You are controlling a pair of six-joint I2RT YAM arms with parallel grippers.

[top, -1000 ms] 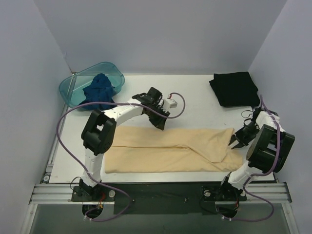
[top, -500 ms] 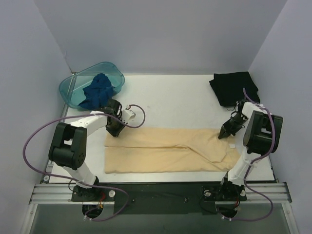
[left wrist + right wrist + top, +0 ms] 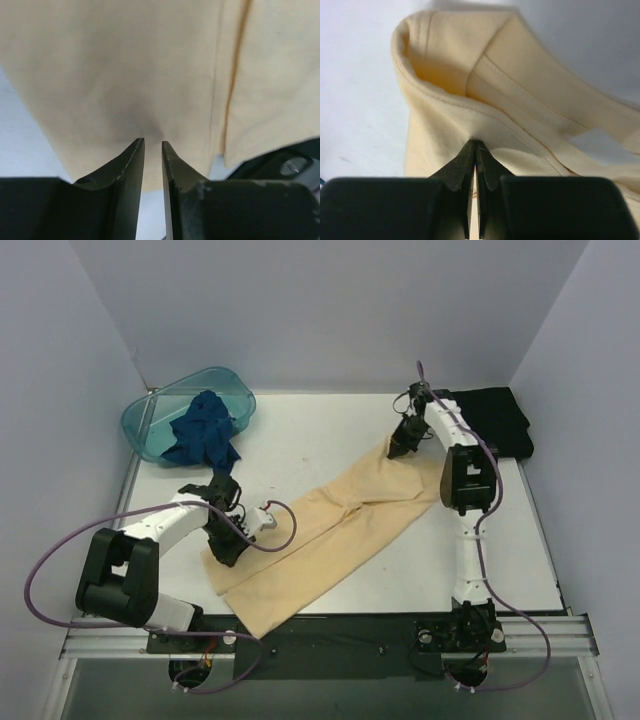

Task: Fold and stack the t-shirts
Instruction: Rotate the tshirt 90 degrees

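The pale yellow-tan t-shirt [image 3: 330,530] lies folded long and narrow, slanting from front left to back right across the table. My left gripper [image 3: 222,552] is at its front-left edge, jaws nearly closed just over the cloth [image 3: 125,65], which lies flat beneath the tips [image 3: 153,141]. My right gripper [image 3: 396,450] is shut on the shirt's far right end, where the cloth [image 3: 450,115] bunches into a fold at the tips [image 3: 476,142]. The black t-shirt [image 3: 495,420] lies folded at the back right. The dark blue t-shirt [image 3: 205,430] is crumpled in the basin.
The teal translucent basin [image 3: 140,425] stands at the back left by the wall. Grey walls close the left, back and right sides. A dark rail [image 3: 330,635] runs along the table's front edge.
Both grippers took hold of the yellow-tan shirt's ends. The left end has been pulled toward the front, the right end toward the back, so the shirt now lies diagonally.
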